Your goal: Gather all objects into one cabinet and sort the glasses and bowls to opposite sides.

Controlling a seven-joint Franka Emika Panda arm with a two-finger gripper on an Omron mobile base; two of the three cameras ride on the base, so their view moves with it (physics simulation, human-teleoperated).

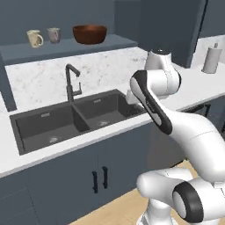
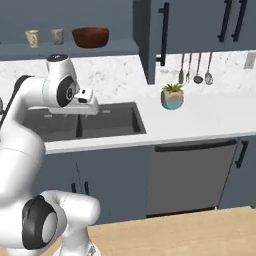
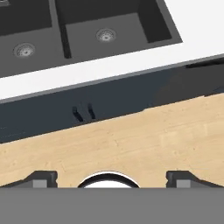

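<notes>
With jaws spread wide and empty, the gripper (image 3: 112, 178) hangs above the floor in front of the sink, free because the cream mug (image 1: 34, 38), grey-beige mug (image 1: 53, 35) and brown bowl (image 1: 89, 34) already sit on the cabinet shelf (image 1: 66, 48) above that sink.

Sink (image 3: 109, 26) far basins cut off by hand view top edge. Cream mug (image 2: 32, 38) pattern too small to read. Paper towel roll (image 1: 212, 59) wholly in view near right edge.
</notes>
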